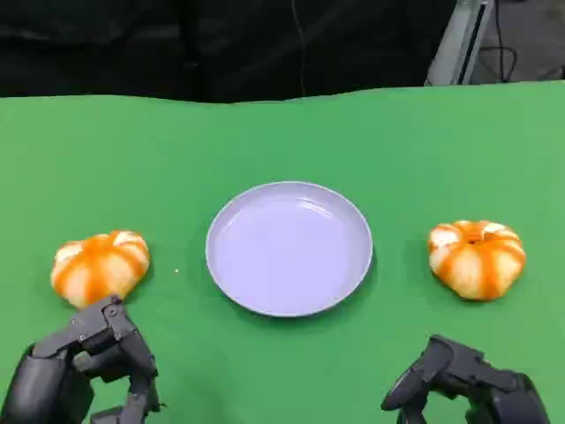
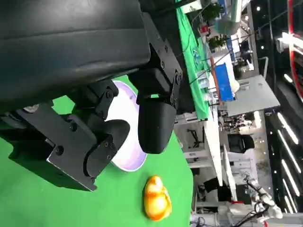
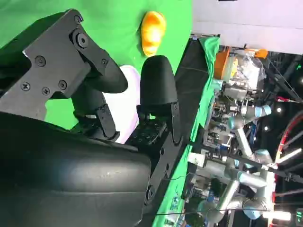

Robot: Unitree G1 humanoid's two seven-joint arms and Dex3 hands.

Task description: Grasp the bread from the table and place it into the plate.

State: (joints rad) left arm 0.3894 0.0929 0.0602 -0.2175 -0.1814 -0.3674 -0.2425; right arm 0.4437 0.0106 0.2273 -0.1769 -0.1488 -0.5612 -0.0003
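Two round orange-and-white bread rolls lie on the green table. One roll [image 1: 100,267] is at the left, just beyond my left hand [image 1: 88,362]. The other roll [image 1: 477,258] is at the right, farther ahead of my right hand [image 1: 468,384]. Between them sits the empty lavender plate [image 1: 289,247]. Both hands hover low near the table's front edge, fingers apart and holding nothing. In the left wrist view my left hand [image 2: 109,137] faces the plate [image 2: 130,158] and the right roll [image 2: 156,198]. The right wrist view has my right hand [image 3: 109,80], the plate [image 3: 124,101] and the left roll [image 3: 152,32].
The green cloth [image 1: 282,141] covers the table to its far edge, with a dark backdrop behind it. A grey metal stand [image 1: 459,40] rises at the back right. Other robot arms and benches [image 3: 236,132] stand in the room beyond.
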